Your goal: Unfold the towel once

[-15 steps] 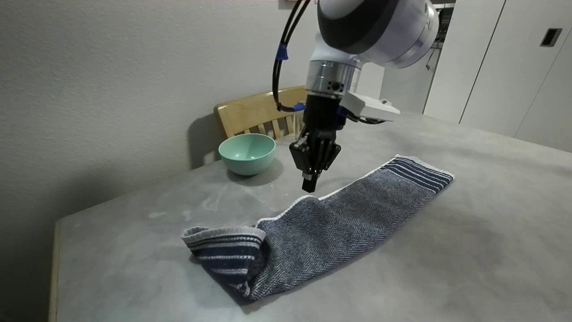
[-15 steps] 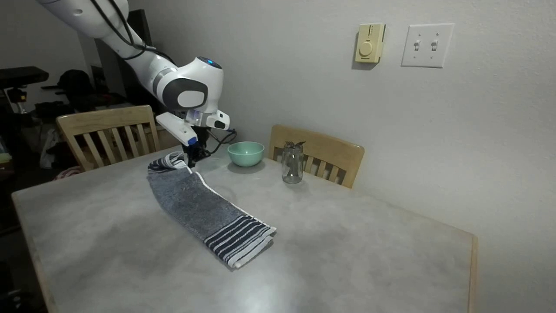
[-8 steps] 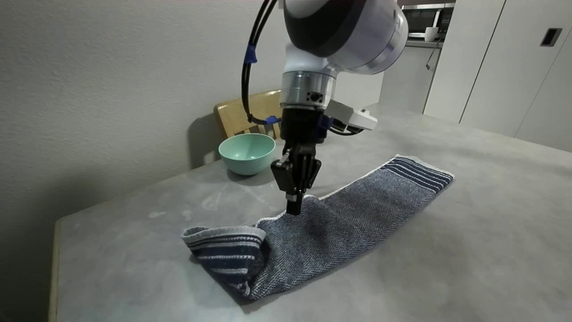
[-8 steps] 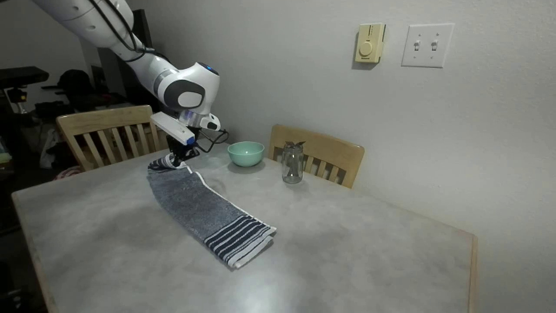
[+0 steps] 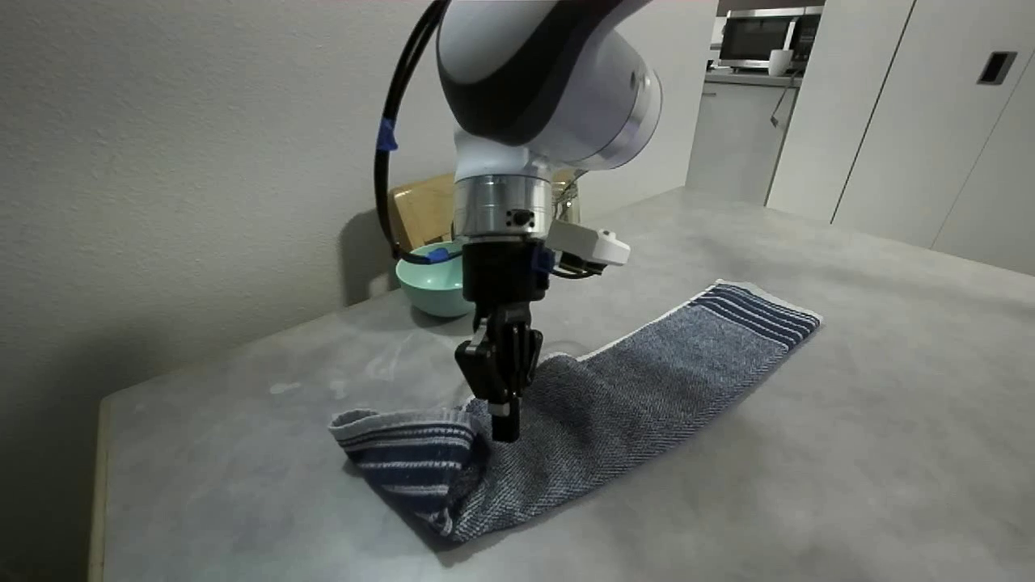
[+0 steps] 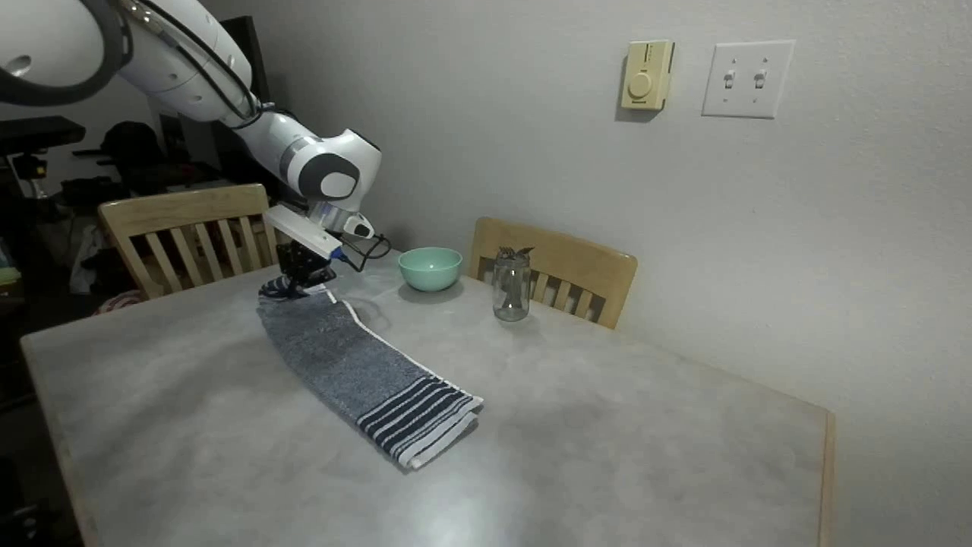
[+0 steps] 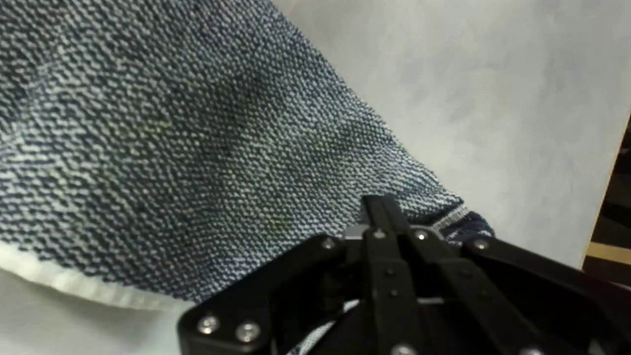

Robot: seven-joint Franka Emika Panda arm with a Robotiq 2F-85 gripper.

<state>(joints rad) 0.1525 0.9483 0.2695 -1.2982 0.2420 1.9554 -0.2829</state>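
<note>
From lower left to middle right in an exterior view, the towel [image 5: 631,400] ran under the gripper [image 5: 506,424], jaws pressed together; I couldn't tell if they touched it.

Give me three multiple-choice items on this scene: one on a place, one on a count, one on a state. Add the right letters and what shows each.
1. In an exterior view, where is the glass jar relative to the teal bowl?
A. Inside it
B. To its right
C. To its left

2. How many toggles are on the light switch plate?
A. Two
B. Three
C. Five

3. How does the terry towel lie?
A. Spread fully flat
B. Rolled into a tube
C. With one end turned over

1 B: the glass jar stands apart, farther right in that picture.
2 A: one toggle shows beside another.
3 C: the striped end near the claw is folded back.
</note>
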